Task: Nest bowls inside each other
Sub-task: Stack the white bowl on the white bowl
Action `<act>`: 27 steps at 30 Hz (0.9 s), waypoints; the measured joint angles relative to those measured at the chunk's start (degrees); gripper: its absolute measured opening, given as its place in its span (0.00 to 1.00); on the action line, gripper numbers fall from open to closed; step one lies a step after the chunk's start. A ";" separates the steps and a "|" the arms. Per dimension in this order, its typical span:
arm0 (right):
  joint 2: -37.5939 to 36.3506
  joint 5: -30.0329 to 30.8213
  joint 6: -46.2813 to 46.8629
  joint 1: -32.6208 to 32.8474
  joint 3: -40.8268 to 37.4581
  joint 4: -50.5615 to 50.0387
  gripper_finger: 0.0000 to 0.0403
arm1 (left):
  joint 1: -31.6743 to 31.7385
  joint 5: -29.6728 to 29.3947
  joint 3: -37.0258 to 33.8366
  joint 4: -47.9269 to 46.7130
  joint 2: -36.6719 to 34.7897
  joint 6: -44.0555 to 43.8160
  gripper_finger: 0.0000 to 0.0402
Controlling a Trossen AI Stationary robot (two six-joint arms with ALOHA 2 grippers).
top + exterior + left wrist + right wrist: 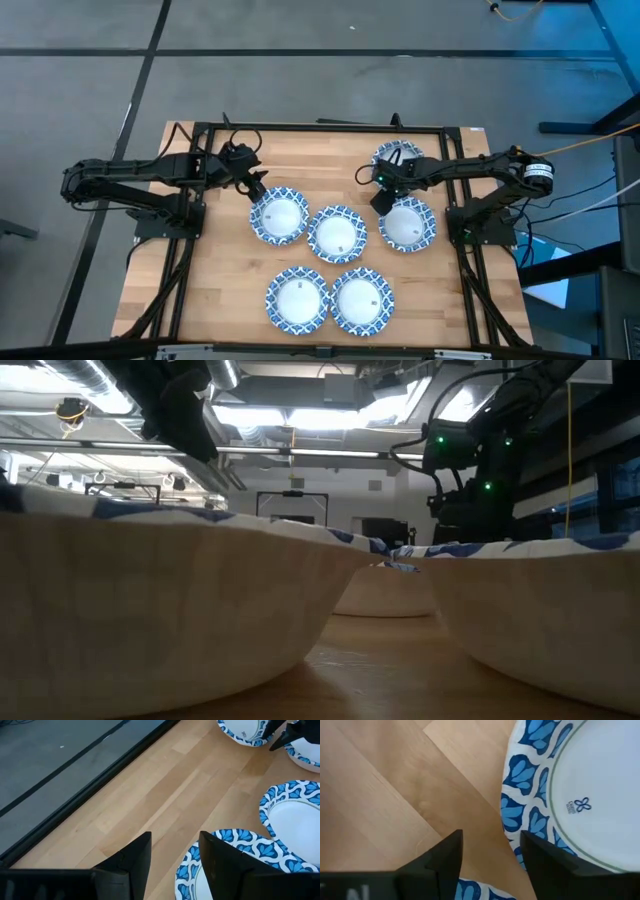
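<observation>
we see six bowls on the table (200, 300): one at its 1 o'clock edge (397, 153), three in a row across the middle (279, 216) (337, 233) (408, 224), and two at 6 o'clock (298, 299) (362, 300). none is visibly nested yet.

the left gripper (257, 189) hangs at the 10 o'clock rim of the middle-left bowl; in its wrist view its fingers (135, 857) are parted and hold nothing, one seeming over bare wood, the other at the patterned rim (215, 845). the right gripper (381, 200) sits at the 10 o'clock rim of the middle-right bowl, between it and the 1 o'clock bowl, its jaws likewise apart and empty.

our worry is the thin, wavy rims. if a finger lands on top of a rim instead of straddling it, the bowl may tip or skate across the wood into its neighbour, since the middle three sit almost touching. a shallow pinch could let a bowl swing or slip on lifting. the right gripper also has little room, so a descent may clip the bowl behind it. both arms heading for the centre bowl could cross paths.
</observation>
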 joint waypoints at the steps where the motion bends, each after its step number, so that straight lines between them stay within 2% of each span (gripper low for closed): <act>1: 0.02 0.17 -0.09 0.00 0.51 -0.24 0.49 | 0.00 0.00 0.00 0.00 0.00 0.00 0.40; 10: -0.01 2.51 -4.32 0.02 6.57 -1.60 0.50 | -0.02 0.00 0.00 -0.02 0.00 0.00 0.40; 22: 4.38 5.50 -5.96 0.00 5.69 -2.56 0.49 | -0.02 -0.02 0.00 -0.46 0.00 -0.04 0.40; 27: 5.72 5.50 -5.98 0.00 5.69 -2.49 0.41 | -0.02 0.00 0.00 -0.83 0.00 -0.07 0.40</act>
